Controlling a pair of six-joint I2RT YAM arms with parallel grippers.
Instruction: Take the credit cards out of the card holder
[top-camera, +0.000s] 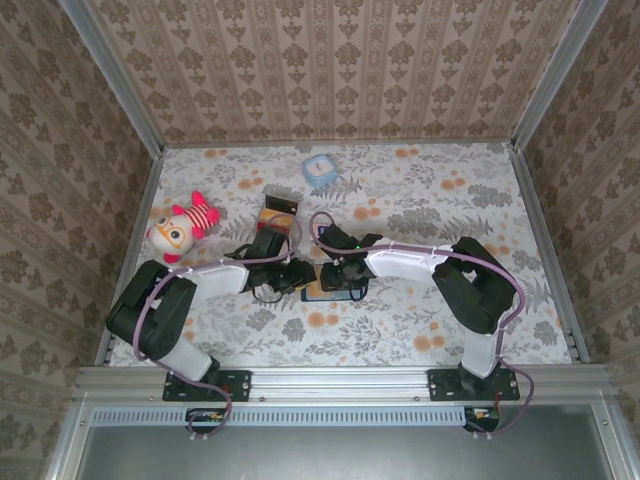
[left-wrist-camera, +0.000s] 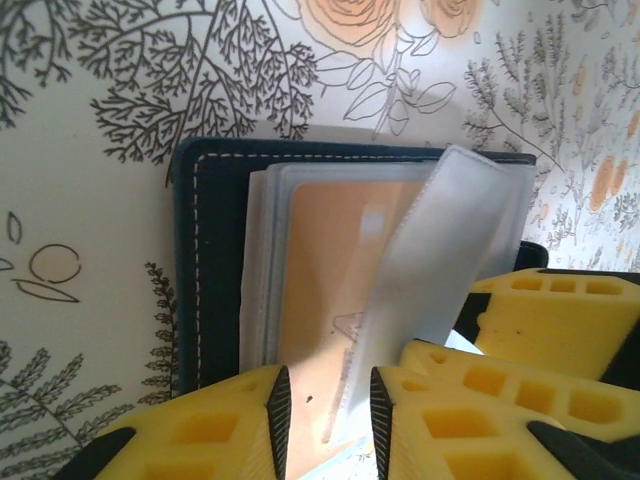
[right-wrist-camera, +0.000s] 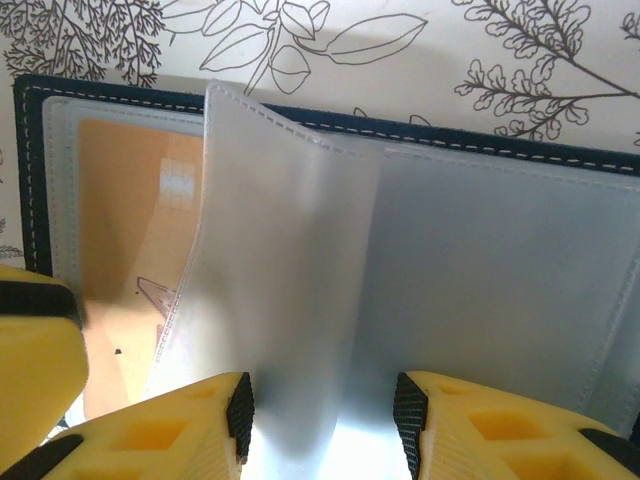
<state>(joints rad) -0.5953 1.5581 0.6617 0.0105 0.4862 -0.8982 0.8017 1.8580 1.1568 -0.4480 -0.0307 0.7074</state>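
open card holder (top-camera: 333, 292) lying flat at the middle of the bench (top-camera: 430, 190), between my two arms, navy stitched cover down, grey-blue clear pockets up. my right claw (right-wrist-camera: 320, 410) is part open, closing on one clear pocket leaf (right-wrist-camera: 290, 250), which stands bowed upward off the spread; judged purpose: to lift the leaf away from the pocket beneath and steady the holder while the other side works. my left claw (left-wrist-camera: 325, 410) sits at the holder's short end, jaws drawn narrow, with the near end of an orange credit card (left-wrist-camera: 330, 260) and the leaf's stitched edge in the gap; whether the pads bite i cannot tell. the card is thin, flat and glossy, with a faint printed mark, and seems seated in its pocket on the exposed page; any further cards are hidden, and none is out yet
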